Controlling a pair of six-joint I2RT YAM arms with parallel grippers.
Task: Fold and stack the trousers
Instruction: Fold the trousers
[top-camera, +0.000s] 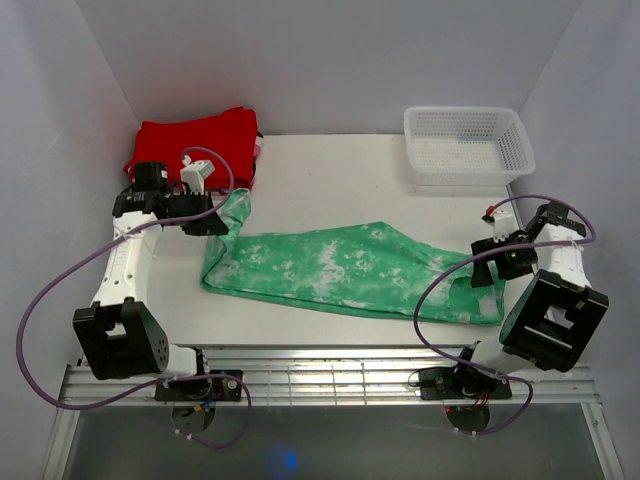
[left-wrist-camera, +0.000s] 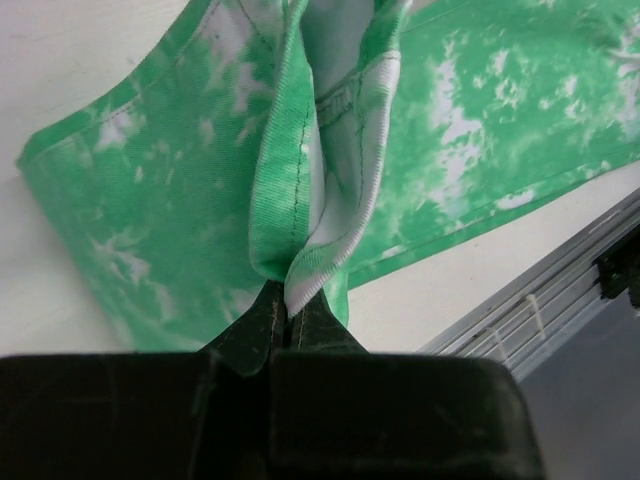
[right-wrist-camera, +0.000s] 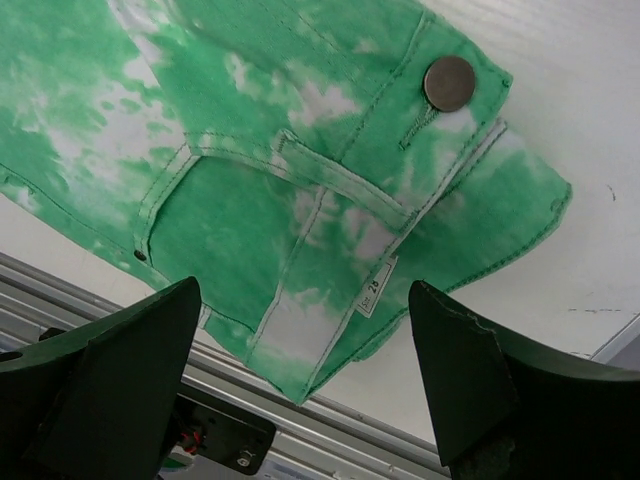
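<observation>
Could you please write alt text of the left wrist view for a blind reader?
The left tool is shut on a bunched edge of the green, white-blotched trousers, the rest lying on the white table. A metal rail shows at lower right.

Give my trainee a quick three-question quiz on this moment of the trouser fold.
1. True or false: the left gripper is shut on an edge of the green tie-dye fabric trousers.
2. Which lies at the far left of the white table? A) white mesh plastic basket B) folded plain red garment C) the trousers
3. Fill in: the right gripper, over the trousers' waistband end, is ____.
Key: 1 true; 2 B; 3 open.
</observation>
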